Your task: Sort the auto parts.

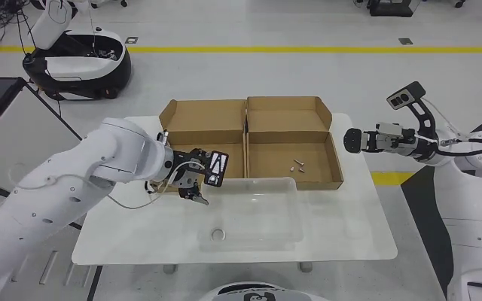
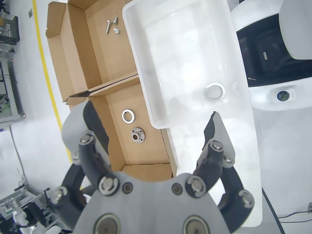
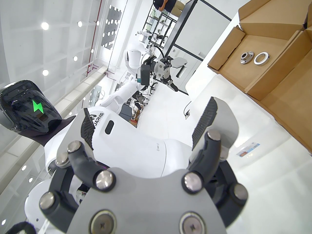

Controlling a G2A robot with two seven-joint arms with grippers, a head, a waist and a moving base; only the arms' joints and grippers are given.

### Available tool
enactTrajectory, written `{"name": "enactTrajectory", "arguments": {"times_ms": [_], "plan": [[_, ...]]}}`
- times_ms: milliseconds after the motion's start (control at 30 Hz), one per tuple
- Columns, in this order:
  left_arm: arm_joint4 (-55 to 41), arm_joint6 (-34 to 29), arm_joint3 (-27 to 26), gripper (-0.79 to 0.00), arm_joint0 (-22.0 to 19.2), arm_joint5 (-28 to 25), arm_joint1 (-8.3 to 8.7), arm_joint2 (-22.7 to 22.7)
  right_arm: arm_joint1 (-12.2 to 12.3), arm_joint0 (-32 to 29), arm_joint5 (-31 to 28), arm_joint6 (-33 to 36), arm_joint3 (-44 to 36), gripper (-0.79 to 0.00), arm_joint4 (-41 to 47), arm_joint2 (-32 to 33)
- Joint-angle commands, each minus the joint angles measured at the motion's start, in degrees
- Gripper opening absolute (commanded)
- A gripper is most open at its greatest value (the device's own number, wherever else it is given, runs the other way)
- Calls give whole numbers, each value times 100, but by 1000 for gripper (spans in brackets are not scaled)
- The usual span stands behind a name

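Observation:
Two cardboard boxes stand side by side at the back of the table. The left box (image 1: 202, 124) holds a metal ring (image 2: 128, 116) and a flanged hub (image 2: 137, 133). The right box (image 1: 292, 128) holds a few small bolts (image 2: 112, 25). In front of them sits a clear plastic bin (image 1: 252, 214) with one metal ring (image 2: 214, 92) in it. My left gripper (image 2: 151, 120) hangs open and empty above the left box's front edge, beside the bin's left end. My right gripper (image 3: 150, 114) is open and empty, held off the table's right side, well clear of the boxes.
The white table (image 1: 361, 226) has bare surface along its right side and front edge. The raised flaps (image 1: 290, 104) of the boxes stand along the back. Another robot (image 1: 75, 64) stands on the floor beyond the table's left corner.

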Motion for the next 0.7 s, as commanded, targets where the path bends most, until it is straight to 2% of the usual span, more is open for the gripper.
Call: {"name": "enactTrajectory", "arguments": {"times_ms": [0,133,233,300,467,667], "plan": [[-5,0,0,0,0,0,0,0,0,0,0,0,0,0,0,0],[193,-15,-104,0,58,16,-3,35,0,0,0,0,0,0,0,0],[308,-70,-216,0,7,70,-23,302,0,0,0,0,0,0,0,0],[453,-161,-233,0,-143,161,-58,640,0,0,0,0,0,0,0,0],[307,-384,-156,0,-792,383,-263,1622,0,0,0,0,0,0,0,0],[-309,-824,240,0,-1842,823,-679,2918,0,0,0,0,0,0,0,0]]}}
